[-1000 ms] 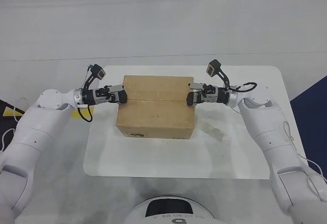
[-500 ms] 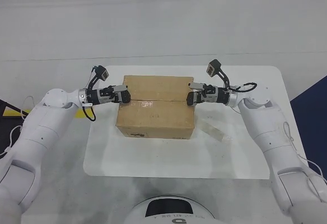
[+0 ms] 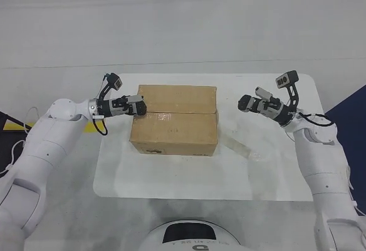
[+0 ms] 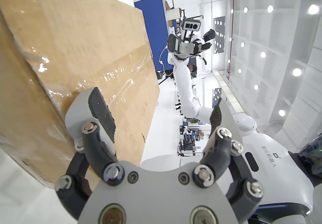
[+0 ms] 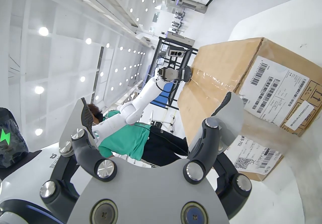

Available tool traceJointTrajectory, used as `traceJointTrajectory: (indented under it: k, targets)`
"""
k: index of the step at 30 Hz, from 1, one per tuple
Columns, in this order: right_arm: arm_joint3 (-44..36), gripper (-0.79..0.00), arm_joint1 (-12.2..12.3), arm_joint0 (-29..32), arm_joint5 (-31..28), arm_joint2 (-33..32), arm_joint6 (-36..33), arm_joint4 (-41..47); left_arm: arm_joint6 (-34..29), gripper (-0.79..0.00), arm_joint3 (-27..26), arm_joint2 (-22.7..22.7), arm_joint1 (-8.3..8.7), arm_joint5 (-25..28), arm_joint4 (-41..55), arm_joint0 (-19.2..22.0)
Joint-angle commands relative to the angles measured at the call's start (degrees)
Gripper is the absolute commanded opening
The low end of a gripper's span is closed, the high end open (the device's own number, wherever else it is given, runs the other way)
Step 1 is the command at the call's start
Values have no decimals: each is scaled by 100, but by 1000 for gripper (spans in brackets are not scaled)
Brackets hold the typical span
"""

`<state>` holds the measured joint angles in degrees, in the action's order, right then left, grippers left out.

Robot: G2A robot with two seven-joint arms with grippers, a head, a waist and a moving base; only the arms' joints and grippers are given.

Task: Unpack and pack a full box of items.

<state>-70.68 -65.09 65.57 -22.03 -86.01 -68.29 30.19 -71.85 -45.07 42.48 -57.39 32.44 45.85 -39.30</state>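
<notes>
A closed cardboard box point(image 3: 173, 119) stands in the middle of the white table point(image 3: 170, 182), with clear tape along its top seam. My left gripper point(image 3: 139, 105) is at the left end of that seam. It is open, and one of its fingers point(image 4: 100, 112) lies against the box point(image 4: 63, 46) while the other hangs in free air. My right gripper point(image 3: 242, 102) hovers a short way off the box's right end, open and holding nothing. From the right wrist the box point(image 5: 213, 76) shows its labelled end beyond the open gripper point(image 5: 157, 109).
A loose strip of clear tape point(image 3: 240, 147) lies on the table right of the box. Bare table surface runs in front of the box and along the right side. A dark blue panel point(image 3: 358, 119) stands off the table's right edge.
My right gripper has drawn back from the box's right end and now hangs apart from it, farther right. The left gripper has stayed at the left end.
</notes>
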Motion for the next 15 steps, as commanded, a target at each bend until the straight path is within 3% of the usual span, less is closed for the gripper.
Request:
traceJointTrajectory:
  k: [1,9,11,15]
  targets:
    - [1,0,-1,-1,-5,2,-3,2,0,0,0,0,0,0,0,0]
    - [-18,0,2,36,37,36,32,-97,0,0,0,0,0,0,0,0]
    - [-277,0,33,165,9,45,98,-503,0,0,0,0,0,0,0,0]
    - [-1082,0,170,661,-626,-164,199,-2196,0,0,0,0,0,0,0,0]
